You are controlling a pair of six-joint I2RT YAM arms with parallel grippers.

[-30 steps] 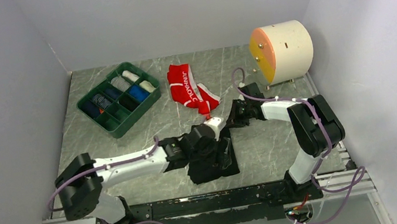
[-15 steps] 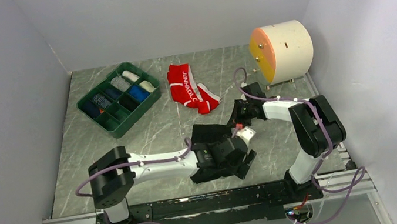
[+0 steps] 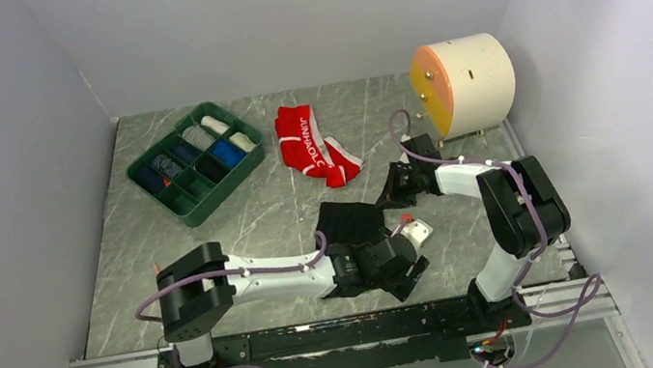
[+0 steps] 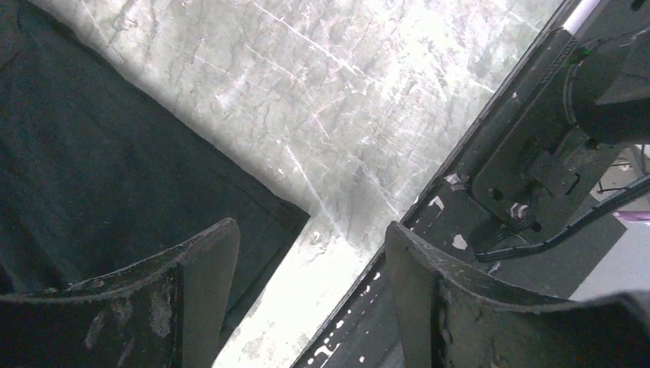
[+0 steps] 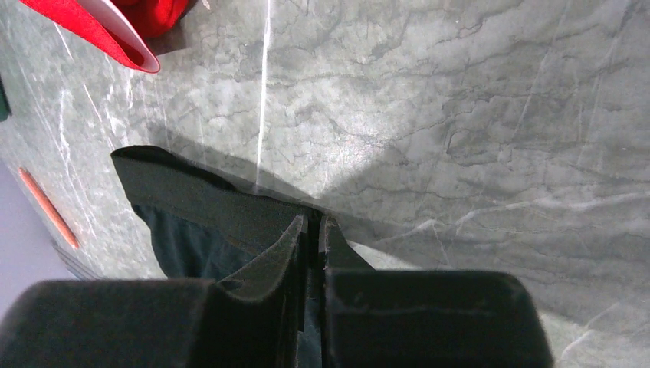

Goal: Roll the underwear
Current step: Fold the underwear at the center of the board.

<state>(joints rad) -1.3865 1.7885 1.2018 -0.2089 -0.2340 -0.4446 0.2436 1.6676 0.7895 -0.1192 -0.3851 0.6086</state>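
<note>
Well to the left of the black briefs [image 3: 348,222] and farther back, a green tray [image 3: 231,194] held rolled cloths in its compartments, so it was probably where finished rolls belonged. Straight beyond the black briefs, and only slightly apart from them, the red briefs [image 3: 307,143] lay crumpled with the lettered waistband showing, apparently waiting their turn. The black briefs themselves lay spread on the worktop [image 3: 260,223] close to the arm bases. The left gripper [image 4: 310,226] hung low over their near right corner, its jaws apart and empty with that corner just beneath the gap, seemingly lined up to take it. At the far right corner of the black briefs, the right gripper [image 5: 313,222] had its jaws together on the cloth's edge. That edge was raised slightly off the surface, most likely so one end would stay put while the other was worked. Farther right of the black briefs and beyond them stood a cream drum [image 3: 469,84] with an orange face, taking no part. The worktop was grey marbled stone, glossy enough to glare in the left wrist view. A black rail [image 3: 326,335] ran along the near side of the black briefs, and plain pale walls [image 3: 278,15] closed in the other three sides.
</note>
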